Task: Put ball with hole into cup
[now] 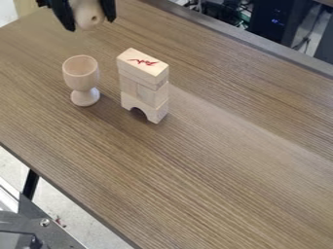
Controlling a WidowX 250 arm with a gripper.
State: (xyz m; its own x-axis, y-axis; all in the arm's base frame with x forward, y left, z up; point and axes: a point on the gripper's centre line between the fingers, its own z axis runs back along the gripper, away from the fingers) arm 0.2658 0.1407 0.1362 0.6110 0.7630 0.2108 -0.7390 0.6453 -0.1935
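At the top left of the view hangs the black gripper (90, 22), its two fingers on either side of a pale wooden ball (87, 10) and shut on it. A small dark hole shows low on the ball. The wooden cup (81, 72), a goblet on a round foot, stands upright on the table, below the gripper in the view and apart from it. The cup's round mouth faces up.
Just right of the cup stands a stack of wooden blocks (144, 82) with red marks on top and an arch at its base. The brown table (214, 160) stretches to the right and front. Cables and dark equipment lie behind its back edge.
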